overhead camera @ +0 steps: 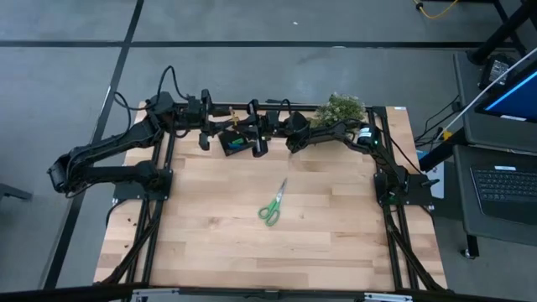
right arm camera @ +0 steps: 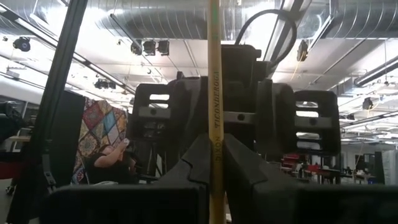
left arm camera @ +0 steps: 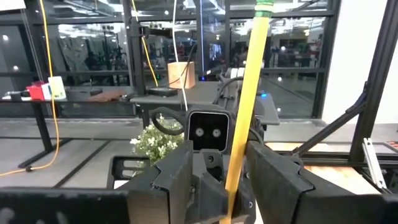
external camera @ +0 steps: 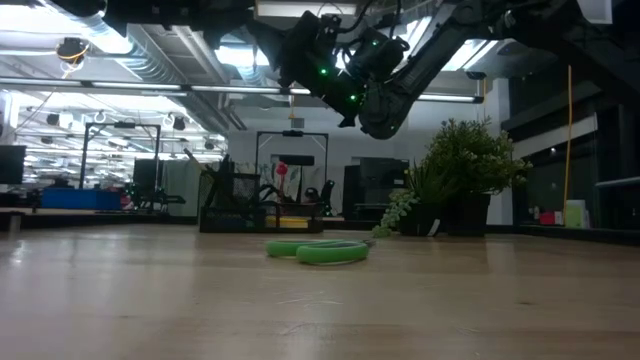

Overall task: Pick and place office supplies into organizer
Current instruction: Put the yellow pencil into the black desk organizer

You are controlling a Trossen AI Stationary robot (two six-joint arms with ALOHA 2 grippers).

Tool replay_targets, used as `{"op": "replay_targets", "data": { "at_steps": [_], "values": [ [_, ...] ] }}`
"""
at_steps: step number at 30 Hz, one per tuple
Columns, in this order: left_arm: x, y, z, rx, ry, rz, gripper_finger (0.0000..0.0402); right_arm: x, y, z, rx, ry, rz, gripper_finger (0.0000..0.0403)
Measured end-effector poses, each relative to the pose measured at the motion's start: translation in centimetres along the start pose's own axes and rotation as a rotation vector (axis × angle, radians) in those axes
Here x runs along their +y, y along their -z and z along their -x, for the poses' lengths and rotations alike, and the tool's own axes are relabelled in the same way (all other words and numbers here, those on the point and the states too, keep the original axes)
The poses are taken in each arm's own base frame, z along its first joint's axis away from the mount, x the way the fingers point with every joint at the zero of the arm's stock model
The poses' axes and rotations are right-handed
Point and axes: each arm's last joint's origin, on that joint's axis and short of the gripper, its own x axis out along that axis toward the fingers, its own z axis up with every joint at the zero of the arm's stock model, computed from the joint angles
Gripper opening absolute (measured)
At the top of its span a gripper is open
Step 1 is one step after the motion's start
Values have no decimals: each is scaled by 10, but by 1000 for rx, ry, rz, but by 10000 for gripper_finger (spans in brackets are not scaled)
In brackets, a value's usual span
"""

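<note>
Above the organizer (overhead camera: pixel 236 141), we saw the right gripper (right arm camera: pixel 216 155) with jaws clamped on the pencil (right arm camera: pixel 215 93), apparently mid-handover. The left gripper (left arm camera: pixel 239 171) faced it, jaws apart around the shaft, ungripped.

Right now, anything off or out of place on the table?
Nothing spilled or damaged. Oddity: the pencil is pinched in the right gripper while also standing between the left gripper's open fingers, above the organizer. The scissors lie alone mid-table.
</note>
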Motion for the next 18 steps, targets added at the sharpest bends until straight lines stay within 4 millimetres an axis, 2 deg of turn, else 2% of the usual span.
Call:
{"op": "replay_targets", "data": {
  "at_steps": [8,18],
  "values": [
    [0,-6,0,-53,0,-31,143,0,0,0,1,0,1,25],
    [-1,-2,-5,-40,15,-1,116,0,2,0,21,5,-12,25]
  ]
}}
